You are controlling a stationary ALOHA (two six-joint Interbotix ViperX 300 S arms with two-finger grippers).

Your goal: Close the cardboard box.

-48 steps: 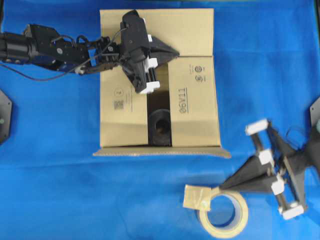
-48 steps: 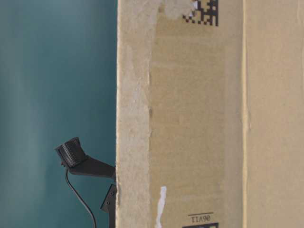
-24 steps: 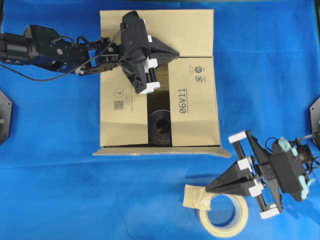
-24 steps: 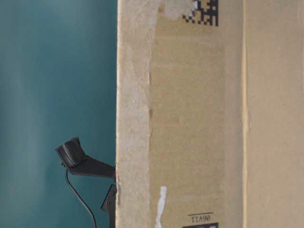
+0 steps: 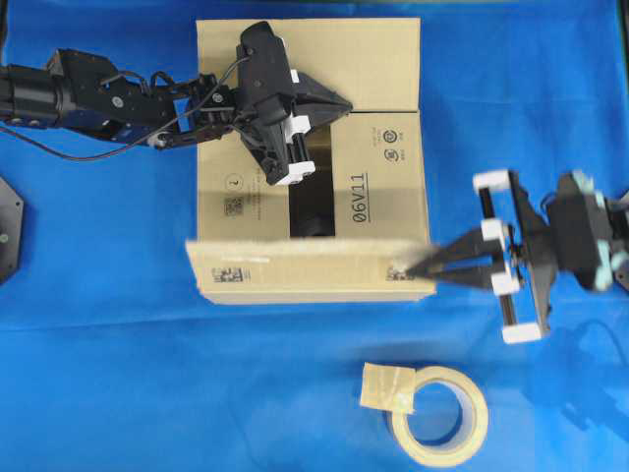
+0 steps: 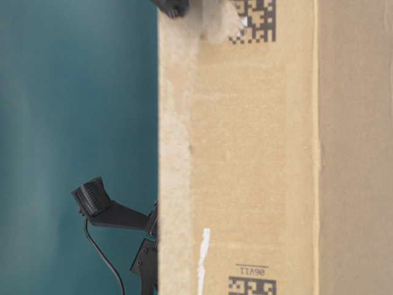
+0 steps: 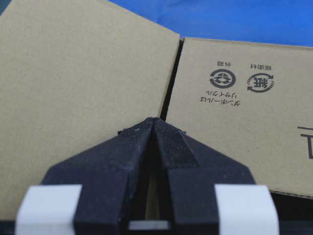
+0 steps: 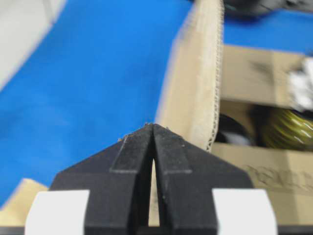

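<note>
Clearly the step in hand is folding the near flap [image 5: 310, 272] over the opening of the cardboard box [image 5: 378, 192], which fills the upper middle of the overhead frame on the blue cloth [image 5: 98, 374].

At the upper left of that frame the left gripper [image 5: 339, 102] rests with its fingers pressed together, empty, its tip on the seam where the far flap [image 5: 359, 64] meets the right side flap. It would do well to hold those flaps down while the other arm works.

At middle right, the right gripper [image 5: 413, 268] has its fingers together too, the tip against the raised flap's right end. I judge it should push evenly toward the top of the frame and low on the flap, so the card hinges rather than buckles.

At lower right lies a tape roll [image 5: 439, 418], apart from the box.

Only the right wrist view shows the flap's corrugated edge [image 8: 208, 73] standing nearly upright and a yellowish object [image 8: 288, 129] inside; the table-level view shows printed card.
</note>
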